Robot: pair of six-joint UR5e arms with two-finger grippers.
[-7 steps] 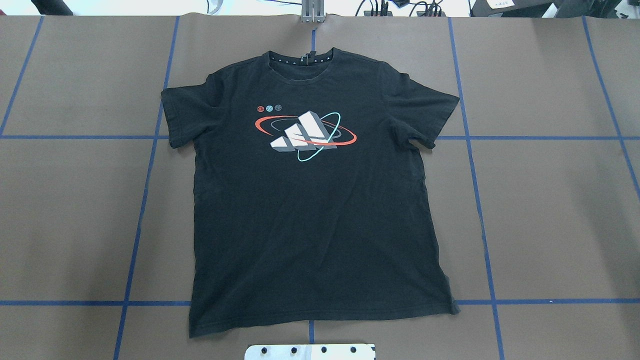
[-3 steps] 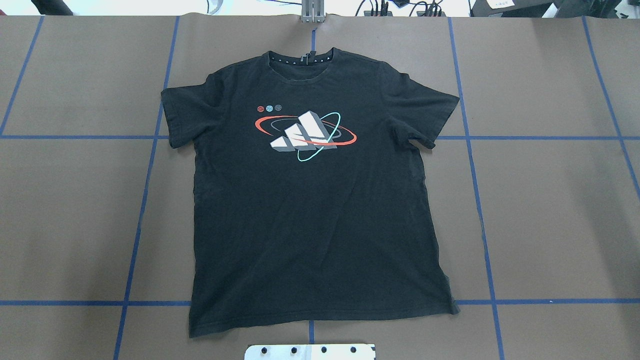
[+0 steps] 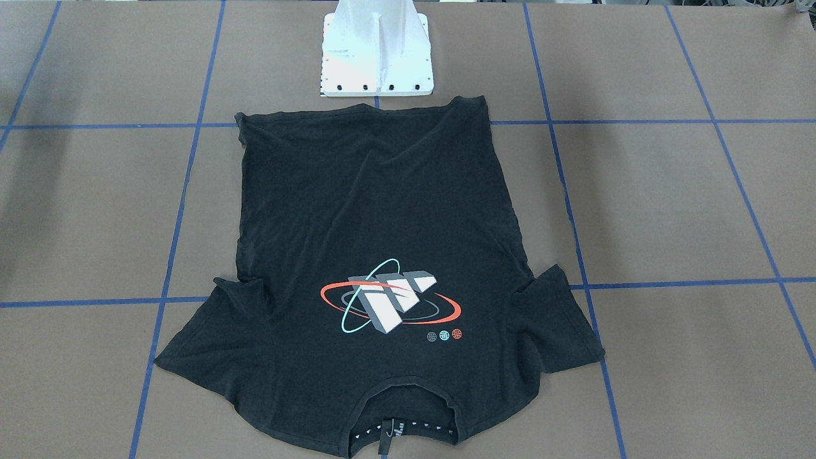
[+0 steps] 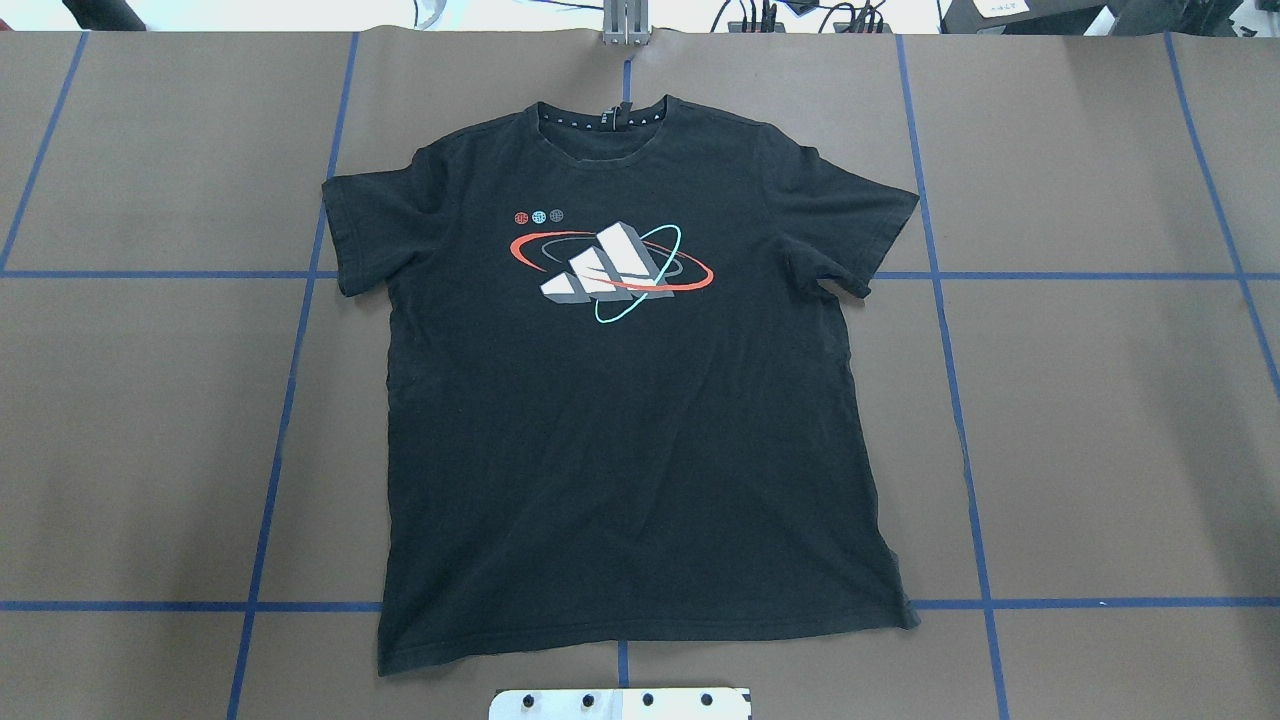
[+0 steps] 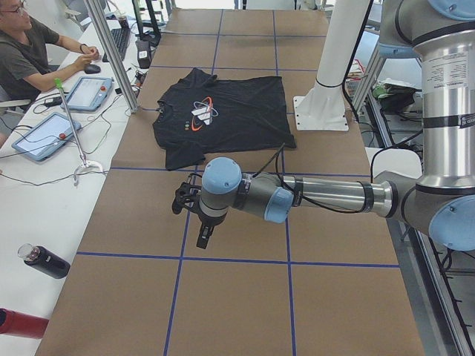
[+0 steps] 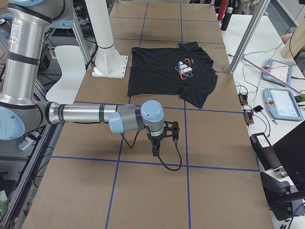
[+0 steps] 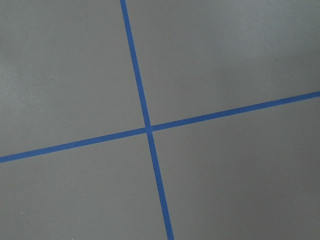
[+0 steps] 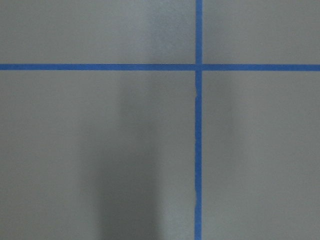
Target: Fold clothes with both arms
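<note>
Brown desk [image 4: 1100,450] with blue tape lines, and the T-shirt [image 4: 640,450] lies flat at centre, logo up, collar on the far side from the pedestal [image 3: 376,57]. Left hand [image 5: 199,230] and right hand [image 6: 156,149] hang over bare desk, well apart from it. Both are fully open.

Silver-tubed left arm [image 5: 334,197] and right arm [image 6: 81,113], grey joints, light-blue caps, black cables

No legible words or numbers are showing — the T-shirt [image 4: 620,450] is carrying only a wordless blocky logo [image 4: 610,268] on its chest, and the collar mark [image 4: 610,116] above that logo is showing too small to read.
</note>
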